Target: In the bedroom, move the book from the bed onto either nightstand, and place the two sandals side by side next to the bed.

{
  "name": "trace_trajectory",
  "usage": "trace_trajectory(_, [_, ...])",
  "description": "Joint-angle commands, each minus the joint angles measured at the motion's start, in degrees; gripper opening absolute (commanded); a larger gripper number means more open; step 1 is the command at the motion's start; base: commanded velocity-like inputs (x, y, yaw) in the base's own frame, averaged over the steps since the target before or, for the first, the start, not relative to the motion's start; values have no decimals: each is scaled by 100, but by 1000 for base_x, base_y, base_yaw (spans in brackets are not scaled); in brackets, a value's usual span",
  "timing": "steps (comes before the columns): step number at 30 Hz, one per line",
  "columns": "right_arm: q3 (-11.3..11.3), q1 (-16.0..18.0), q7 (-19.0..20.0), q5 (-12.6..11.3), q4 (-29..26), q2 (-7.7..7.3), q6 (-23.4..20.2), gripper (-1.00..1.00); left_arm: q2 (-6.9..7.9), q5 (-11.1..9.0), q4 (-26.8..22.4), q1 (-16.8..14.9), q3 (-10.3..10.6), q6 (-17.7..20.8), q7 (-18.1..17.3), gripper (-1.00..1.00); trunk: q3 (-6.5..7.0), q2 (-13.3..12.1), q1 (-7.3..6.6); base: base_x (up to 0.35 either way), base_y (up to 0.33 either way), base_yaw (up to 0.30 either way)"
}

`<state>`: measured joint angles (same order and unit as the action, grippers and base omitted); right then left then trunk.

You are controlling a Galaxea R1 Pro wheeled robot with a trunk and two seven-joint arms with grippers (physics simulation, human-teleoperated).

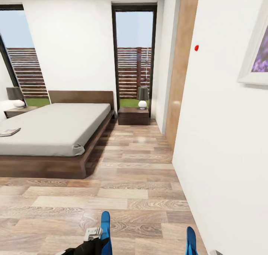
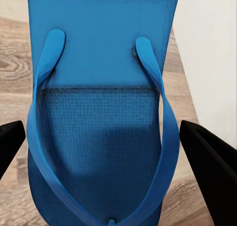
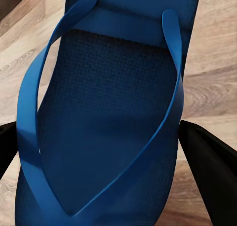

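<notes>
The bed [image 1: 56, 130] with its pale grey mattress stands at the left of the head view, and the book [image 1: 10, 131] lies near its left edge. A nightstand [image 1: 133, 116] sits right of the bed, another nightstand [image 1: 16, 111] at its far left. My left gripper [image 1: 97, 237] is shut on one blue sandal [image 1: 105, 225], which stands upright low in the head view. In the left wrist view this sandal [image 2: 98, 117] lies between the black fingers [image 2: 210, 159]. My right gripper [image 3: 106, 157] is shut on the other sandal [image 3: 113, 112], which also shows as the sandal [image 1: 191, 240] at the lower right.
Brown wood-plank floor [image 1: 134, 180] runs from me to the bed and the right nightstand. A white wall [image 1: 223, 143] with a framed picture [image 1: 257, 57] is close on my right, and a wooden door [image 1: 182, 65] lies beyond it. Each nightstand carries a lamp [image 1: 142, 97].
</notes>
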<state>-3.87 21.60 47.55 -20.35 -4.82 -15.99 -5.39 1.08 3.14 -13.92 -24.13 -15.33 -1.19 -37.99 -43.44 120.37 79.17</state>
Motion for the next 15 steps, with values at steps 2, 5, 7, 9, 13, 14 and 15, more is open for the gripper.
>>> trace_trajectory(2, [-35, 2, 21, -5, -1, 0, -58, -100, -1, 38, 4, -4, -32, -12, -24, -100, 31, -79, -46, 0, 0, 0])
trace_trajectory(5, [-35, 2, 20, -5, -1, 1, -58, -100, -2, 38, 4, -4, -32, -12, -24, -100, 84, -199, -111, 0, 0, 0])
trace_trajectory(7, [-35, 2, 18, -5, -1, 1, -58, -100, -3, 38, 4, -4, -32, -12, -24, -100, 120, -280, -155, 0, 0, 0])
trace_trajectory(9, [-32, 2, 16, -5, -1, 5, -58, -100, -8, 38, 4, -4, -27, -12, -20, -100, 156, -360, -199, 0, 0, 0])
trace_trajectory(13, [-22, 2, -31, 3, -8, 101, -58, -100, -26, 41, 8, -4, -22, -12, 197, -100, 228, -520, -287, 0, 0, 0])
trace_trajectory(14, [-20, 2, -125, 3, -9, 110, -58, -100, -47, 43, 9, -4, -22, -12, 329, -100, 246, -560, -309, 0, 0, 0])
trace_trajectory(15, [-19, 2, -288, 4, -9, 118, -58, -100, -67, 46, 11, -4, -20, -12, 465, -100, 264, -601, -331, 0, 0, 0])
